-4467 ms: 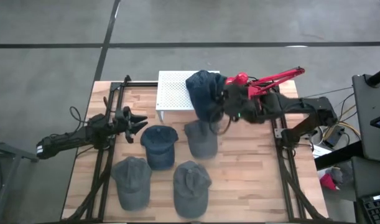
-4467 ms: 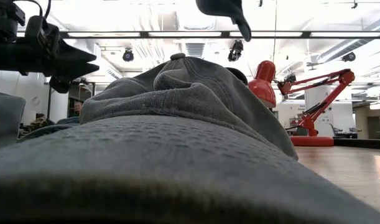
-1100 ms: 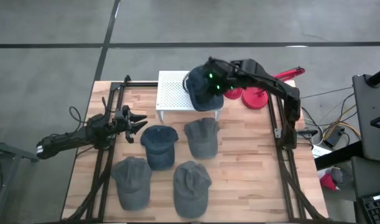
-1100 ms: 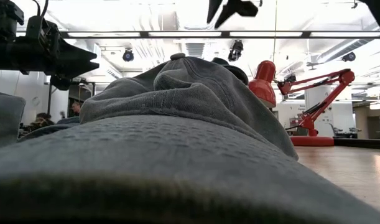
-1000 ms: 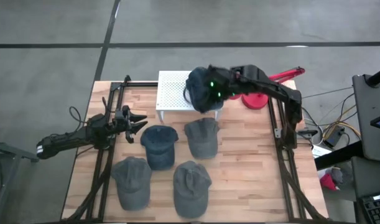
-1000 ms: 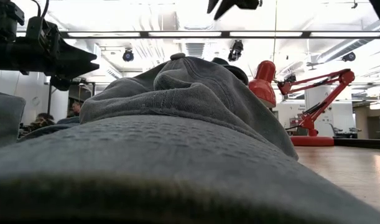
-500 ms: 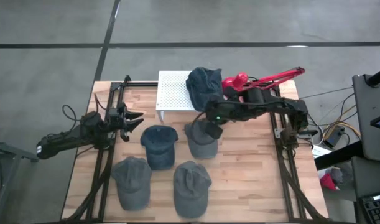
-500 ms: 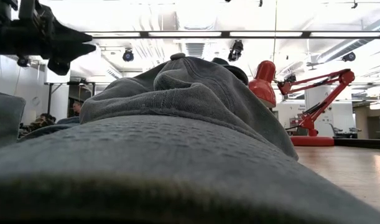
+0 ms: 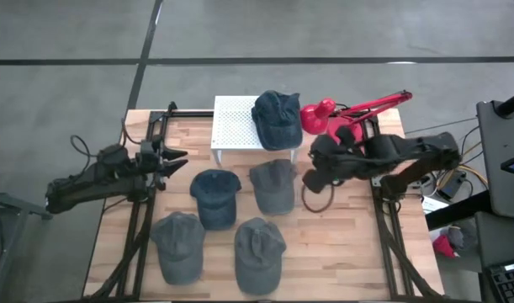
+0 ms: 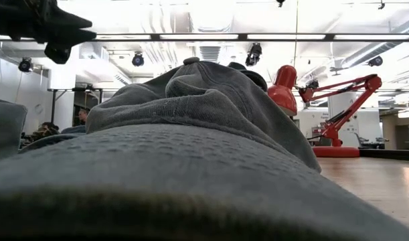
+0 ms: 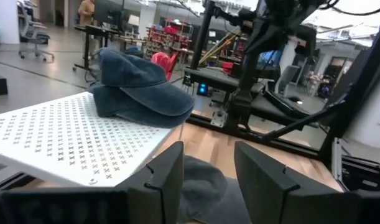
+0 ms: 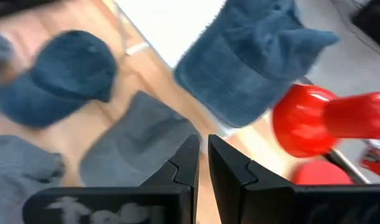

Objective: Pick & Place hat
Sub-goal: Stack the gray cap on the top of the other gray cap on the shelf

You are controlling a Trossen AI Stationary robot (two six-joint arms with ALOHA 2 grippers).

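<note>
Over on the left edge of the table (image 9: 341, 252), left gripper (image 9: 174, 158) parked, fingers (image 11: 166, 177) apart with nothing between them, aimed at the white perforated stand (image 9: 234, 126); next along, four caps lying flat on the wood: a blue cap (image 9: 214, 195), a grey cap (image 9: 177, 244) in front of it, another grey cap (image 9: 258, 250) beside that, and a grey cap (image 9: 273, 185) nearer the stand; up on the stand's right end, the dark blue hat (image 9: 276, 119), resting free and half hanging over the edge; just right of that, a red desk lamp (image 9: 341, 114); further right, right gripper (image 9: 311, 179) raised beside the caps, fingers (image 12: 187, 163) pinched almost together, empty.
</note>
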